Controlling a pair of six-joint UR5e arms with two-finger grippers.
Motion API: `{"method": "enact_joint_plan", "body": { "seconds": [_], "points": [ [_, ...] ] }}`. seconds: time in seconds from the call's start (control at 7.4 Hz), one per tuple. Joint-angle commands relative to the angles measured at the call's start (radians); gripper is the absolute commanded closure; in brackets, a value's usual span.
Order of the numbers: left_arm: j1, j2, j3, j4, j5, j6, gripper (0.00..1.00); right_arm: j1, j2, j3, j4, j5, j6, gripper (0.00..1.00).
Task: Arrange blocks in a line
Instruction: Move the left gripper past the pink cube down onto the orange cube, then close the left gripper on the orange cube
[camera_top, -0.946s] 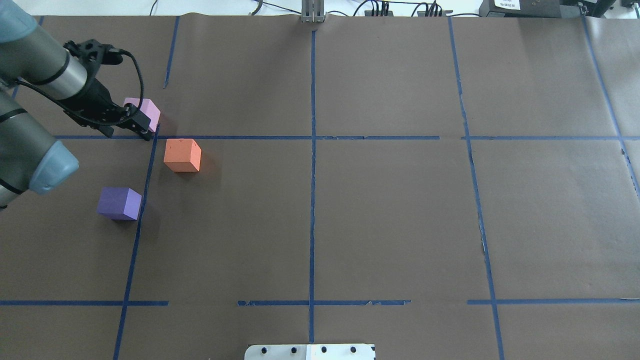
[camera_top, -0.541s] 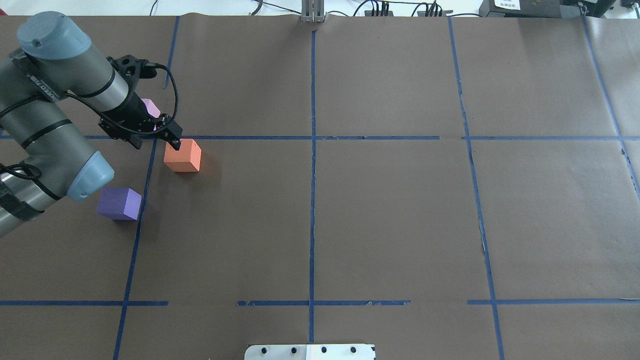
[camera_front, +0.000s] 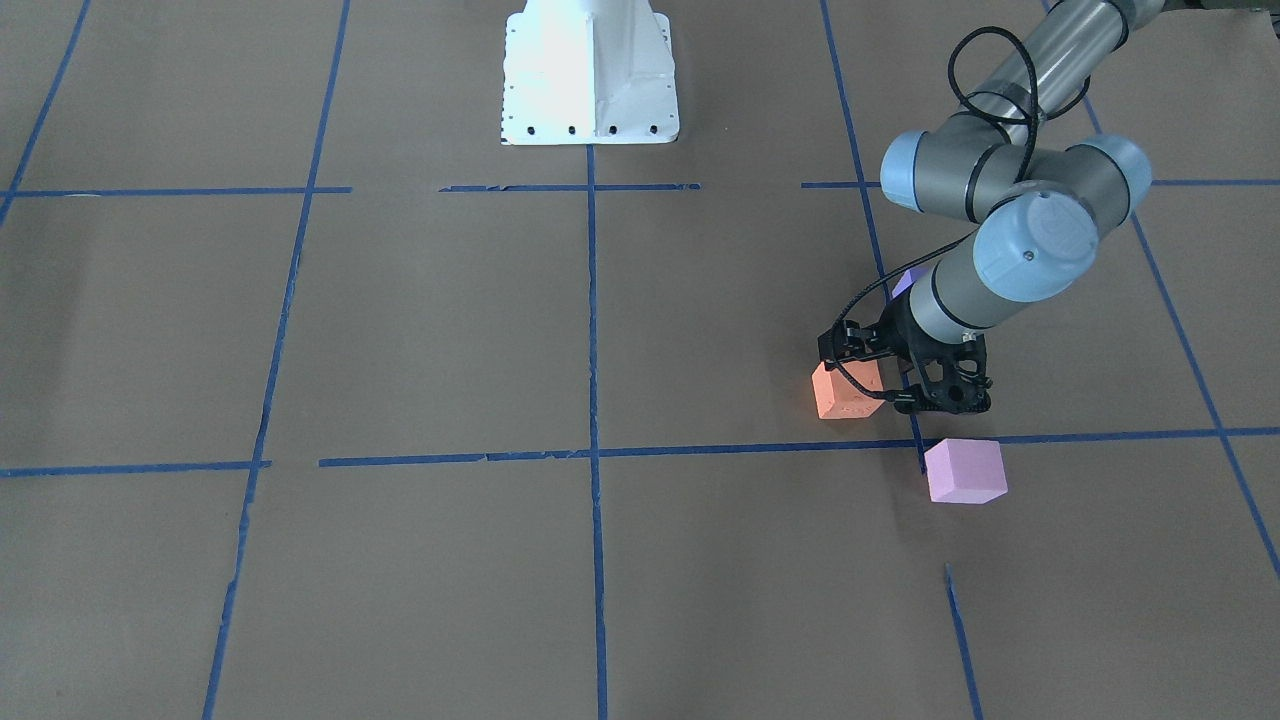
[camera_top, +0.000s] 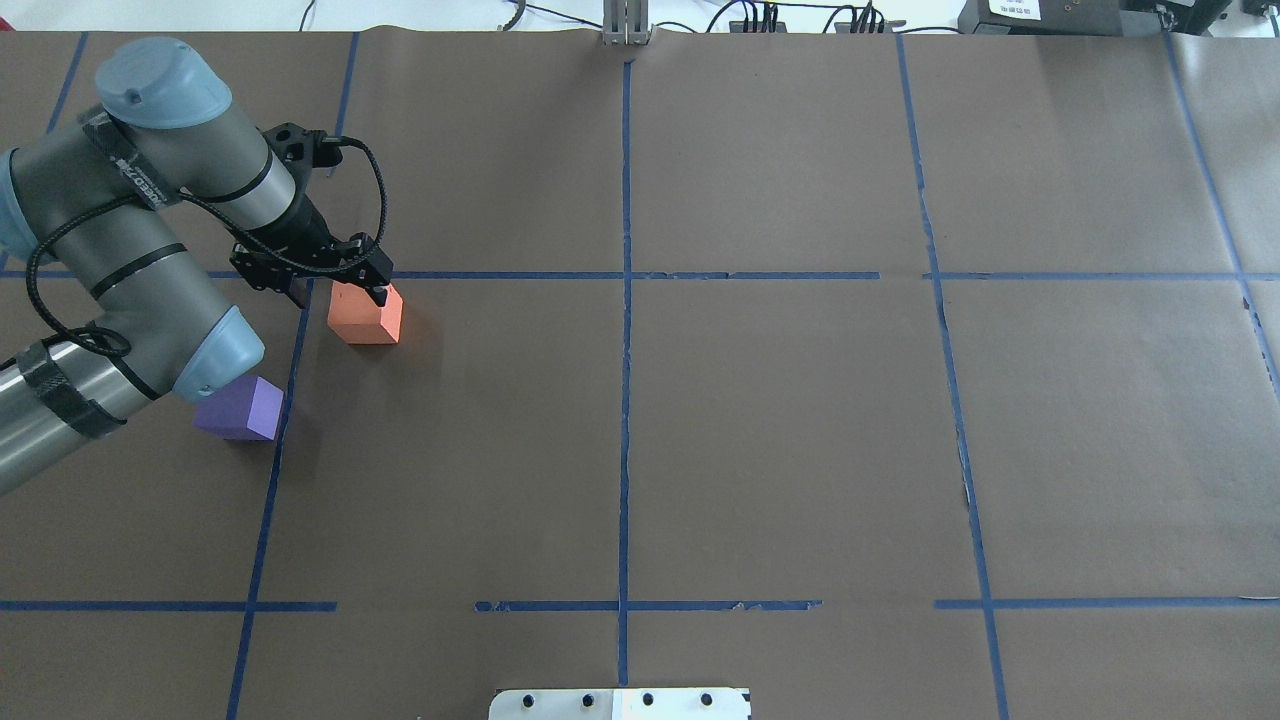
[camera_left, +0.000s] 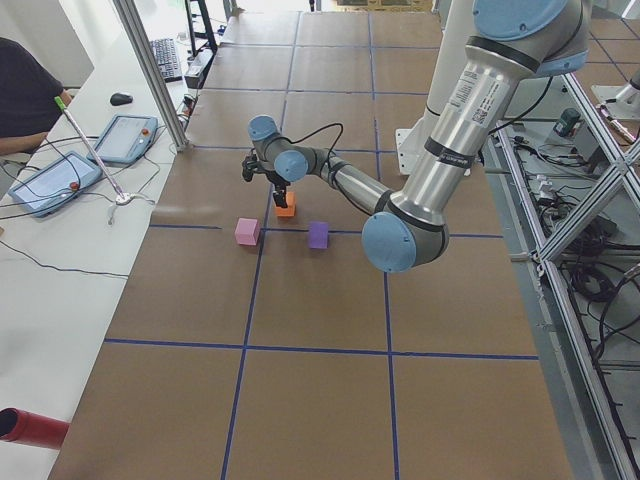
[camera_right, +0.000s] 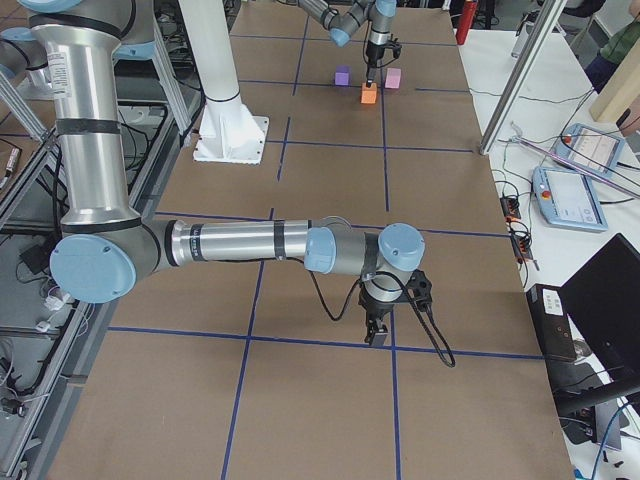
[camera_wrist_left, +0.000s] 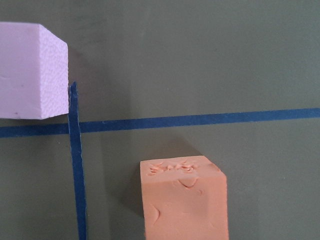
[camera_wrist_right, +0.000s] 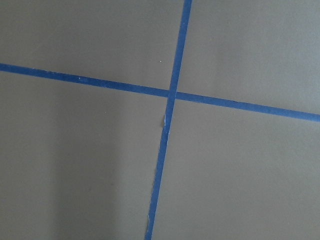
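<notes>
The orange block (camera_top: 365, 318) sits just below a blue tape line, left of centre; it also shows in the front view (camera_front: 845, 392) and low in the left wrist view (camera_wrist_left: 182, 200). My left gripper (camera_top: 338, 292) is open and empty over the orange block's far-left edge, one fingertip (camera_top: 378, 294) above its top. The pink block (camera_front: 965, 470) lies beyond the tape line, upper left in the wrist view (camera_wrist_left: 30, 70); my arm hides it overhead. The purple block (camera_top: 245, 410) is half under my elbow. My right gripper (camera_right: 378, 335) hovers far off over bare paper; it is empty, but I cannot tell whether it is open or closed.
Brown paper with a blue tape grid (camera_top: 625, 275) covers the table. The white robot base plate (camera_front: 590, 70) is at the near middle edge. A desk with tablets (camera_left: 75, 160) and a metal post (camera_left: 150, 70) border the far side.
My left arm swung right, from beside the pink block to over the orange block, and now covers the pink block in the overhead view. The blocks have not moved.
</notes>
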Motion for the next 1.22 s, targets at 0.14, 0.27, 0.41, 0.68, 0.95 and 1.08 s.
{"method": "enact_joint_plan", "body": {
  "seconds": [0.14,0.27,0.41,0.68,0.95,1.08],
  "points": [
    [0.025,-0.017,0.038,-0.003,-0.001,-0.028,0.0,0.0,0.0,0.0,0.0,0.0,0.0,0.0],
    [0.034,-0.016,0.04,-0.006,0.0,-0.027,0.0,0.0,0.0,0.0,0.0,0.0,0.0,0.0],
    [0.034,-0.017,0.046,-0.008,0.0,-0.027,0.0,0.0,0.0,0.0,0.0,0.0,0.0,0.0],
    [0.036,-0.017,0.067,-0.018,0.0,-0.027,0.0,0.0,0.0,0.0,0.0,0.0,0.0,0.0],
    [0.036,-0.017,0.09,-0.044,0.0,-0.027,0.0,0.0,0.0,0.0,0.0,0.0,0.0,0.0],
    [0.036,-0.019,0.103,-0.067,0.0,-0.027,0.0,0.0,0.0,0.0,0.0,0.0,0.0,0.0]
  ]
}}
